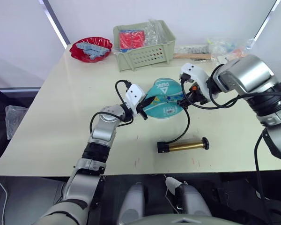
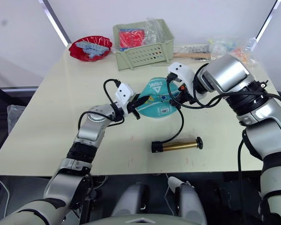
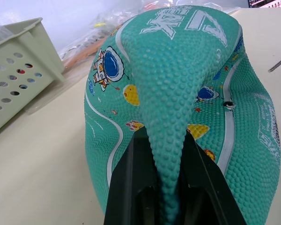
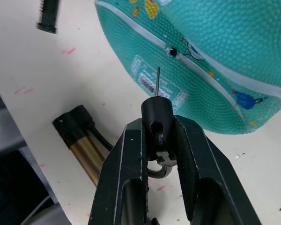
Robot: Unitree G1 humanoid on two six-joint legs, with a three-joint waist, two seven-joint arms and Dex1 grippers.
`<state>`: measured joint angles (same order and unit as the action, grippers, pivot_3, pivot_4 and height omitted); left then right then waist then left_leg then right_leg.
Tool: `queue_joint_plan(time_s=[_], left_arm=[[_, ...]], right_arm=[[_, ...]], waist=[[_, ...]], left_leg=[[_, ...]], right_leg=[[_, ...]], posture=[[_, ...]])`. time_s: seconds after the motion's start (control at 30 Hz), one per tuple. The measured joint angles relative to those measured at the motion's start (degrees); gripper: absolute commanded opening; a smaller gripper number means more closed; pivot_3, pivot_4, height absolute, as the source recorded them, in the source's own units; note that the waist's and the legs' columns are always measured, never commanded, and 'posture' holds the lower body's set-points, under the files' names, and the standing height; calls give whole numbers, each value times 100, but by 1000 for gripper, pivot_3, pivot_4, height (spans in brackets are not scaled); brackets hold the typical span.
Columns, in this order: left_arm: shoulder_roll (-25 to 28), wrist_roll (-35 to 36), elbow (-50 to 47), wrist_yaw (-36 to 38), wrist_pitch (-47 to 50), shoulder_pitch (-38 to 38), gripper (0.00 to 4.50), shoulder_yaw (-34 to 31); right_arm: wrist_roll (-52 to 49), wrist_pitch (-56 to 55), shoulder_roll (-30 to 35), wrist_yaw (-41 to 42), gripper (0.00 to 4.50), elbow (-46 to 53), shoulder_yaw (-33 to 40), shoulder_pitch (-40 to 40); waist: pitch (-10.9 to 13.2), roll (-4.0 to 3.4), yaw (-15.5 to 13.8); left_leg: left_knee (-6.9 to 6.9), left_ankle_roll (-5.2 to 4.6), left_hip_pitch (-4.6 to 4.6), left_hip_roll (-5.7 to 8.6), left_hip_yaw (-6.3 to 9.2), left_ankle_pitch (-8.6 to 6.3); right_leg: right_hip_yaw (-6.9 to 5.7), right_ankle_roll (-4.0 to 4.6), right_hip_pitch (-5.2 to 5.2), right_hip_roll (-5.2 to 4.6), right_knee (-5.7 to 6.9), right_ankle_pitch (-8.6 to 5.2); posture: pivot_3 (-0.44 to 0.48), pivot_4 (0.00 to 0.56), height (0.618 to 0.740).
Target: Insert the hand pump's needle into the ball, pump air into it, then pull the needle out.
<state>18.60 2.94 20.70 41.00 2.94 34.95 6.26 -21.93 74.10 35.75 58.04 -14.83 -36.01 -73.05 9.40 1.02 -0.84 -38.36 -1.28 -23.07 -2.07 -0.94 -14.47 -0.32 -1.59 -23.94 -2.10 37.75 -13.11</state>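
The teal ball (image 1: 165, 99), soft and partly flat, lies mid-table. My left gripper (image 3: 164, 140) is shut on a raised fold of the ball (image 3: 178, 70) at its left side. My right gripper (image 4: 157, 126) is shut on the needle's black fitting (image 4: 157, 112) at the ball's right side. The thin needle (image 4: 158, 82) points at the ball's valve hole (image 4: 172, 50), its tip a short way off and outside it. The hand pump (image 1: 182, 146) lies on its side nearer the front edge, its black hose (image 1: 186, 123) curving up to my right gripper (image 1: 187, 96).
A green basket (image 1: 145, 47) with bagged items stands at the back centre. To its left sits a red bowl (image 1: 90, 49). Plastic bags (image 1: 220, 47) lie at the back right. The table (image 1: 61, 117) has bare surface on the left.
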Motion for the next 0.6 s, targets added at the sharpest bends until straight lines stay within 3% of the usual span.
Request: queue_joint_plan(time_s=[0.6], left_arm=[[2, -51, -109, -13, -40, -78, 10, 1]], right_arm=[[871, -548, -593, 510, 300, -1223, -139, -337]], waist=[[1, -2, 5]], left_leg=[[1, 0, -6, 2, -2, 0]], right_leg=[[1, 0, -9, 2, 3, 0]], posture=[[0, 150, 738]])
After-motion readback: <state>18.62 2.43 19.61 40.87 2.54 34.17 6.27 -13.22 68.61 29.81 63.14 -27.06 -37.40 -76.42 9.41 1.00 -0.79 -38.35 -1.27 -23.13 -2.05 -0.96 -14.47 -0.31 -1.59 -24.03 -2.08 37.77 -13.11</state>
